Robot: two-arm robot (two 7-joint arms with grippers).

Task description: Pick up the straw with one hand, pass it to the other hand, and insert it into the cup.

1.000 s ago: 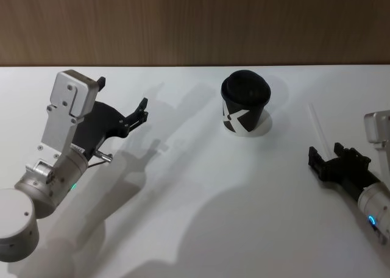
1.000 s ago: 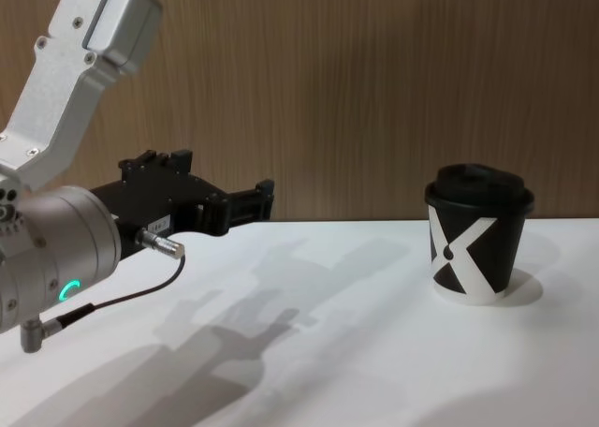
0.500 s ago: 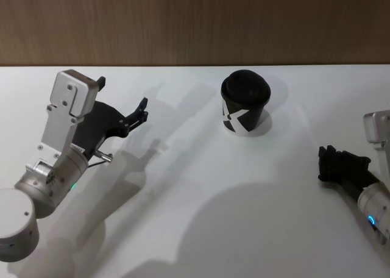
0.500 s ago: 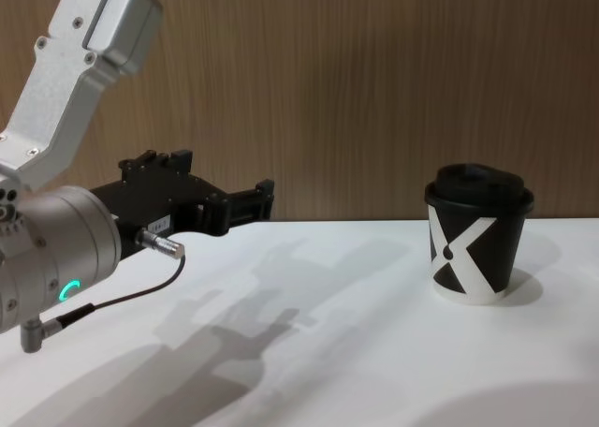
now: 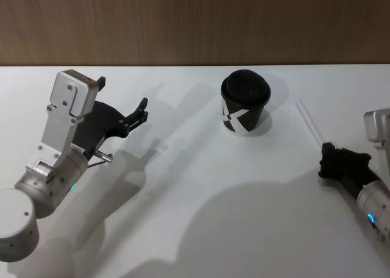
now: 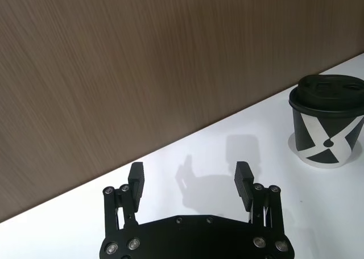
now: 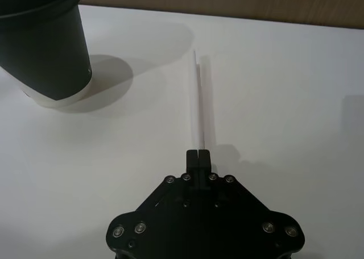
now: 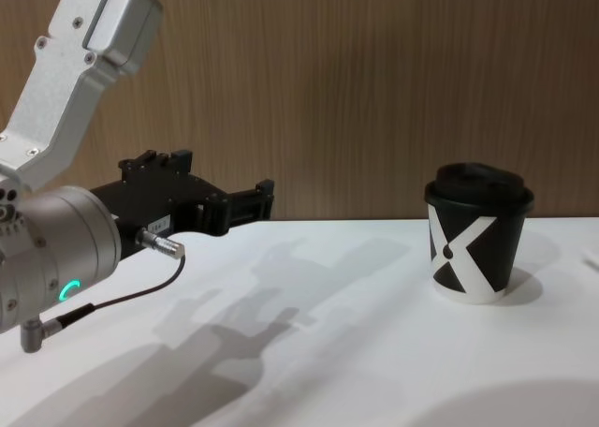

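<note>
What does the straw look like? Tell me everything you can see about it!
The straw is thin, straight and plain white. It is to the right of the cup, not touching it, pointing away from the robot. The right gripper is shut on its near end. A faint shadow runs beside it on the white table. The left gripper hangs open, far off on the left.

Left arm [image 5: 53,165], lower left: silver cylinders, boxy screwed bracket [image 5: 68,107], green ring light [image 8: 65,289], silver plug [image 8: 161,244], thin black cable [image 8: 112,301]. Left gripper [image 6: 189,174]: black, screw-studded. Right gripper [image 7: 198,153]: black; right arm [image 5: 376,200] silver, its indicator [image 5: 370,219] seemingly blue.
</note>
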